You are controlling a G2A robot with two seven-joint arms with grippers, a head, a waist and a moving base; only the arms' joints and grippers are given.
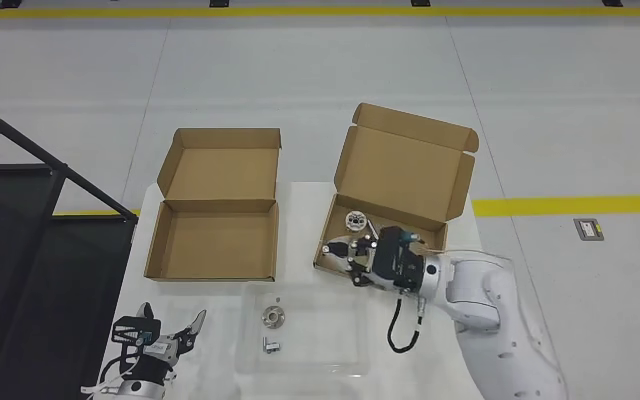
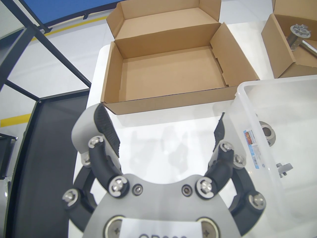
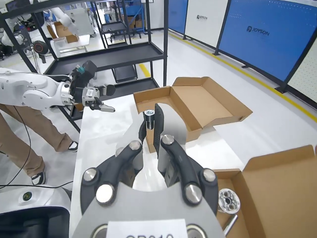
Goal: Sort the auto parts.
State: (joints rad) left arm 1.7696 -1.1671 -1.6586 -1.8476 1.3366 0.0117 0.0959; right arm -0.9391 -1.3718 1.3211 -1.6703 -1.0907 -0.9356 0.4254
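My right gripper (image 3: 151, 121) is shut on a silver bolt (image 3: 149, 119), held upright between its pads. In the top view that gripper (image 1: 357, 264) hangs over the front edge of the right cardboard box (image 1: 420, 232). In this box lie a round flanged part (image 3: 228, 200) and a metal rod (image 3: 230, 223). The left cardboard box (image 1: 160, 240) holds nothing. A clear plastic bin (image 1: 340, 362) in front contains a metal ring (image 1: 271, 317) and a small fitting (image 1: 270, 346). My left gripper (image 2: 161, 122) is open over the table, left of the bin (image 2: 244, 105).
Both boxes have their lids (image 1: 222, 162) standing open at the back. A black shelf rack (image 1: 45, 260) stands close to the table's left edge. Bare white table (image 2: 158, 144) lies between the left gripper (image 1: 168, 335) and the left box (image 2: 128, 105).
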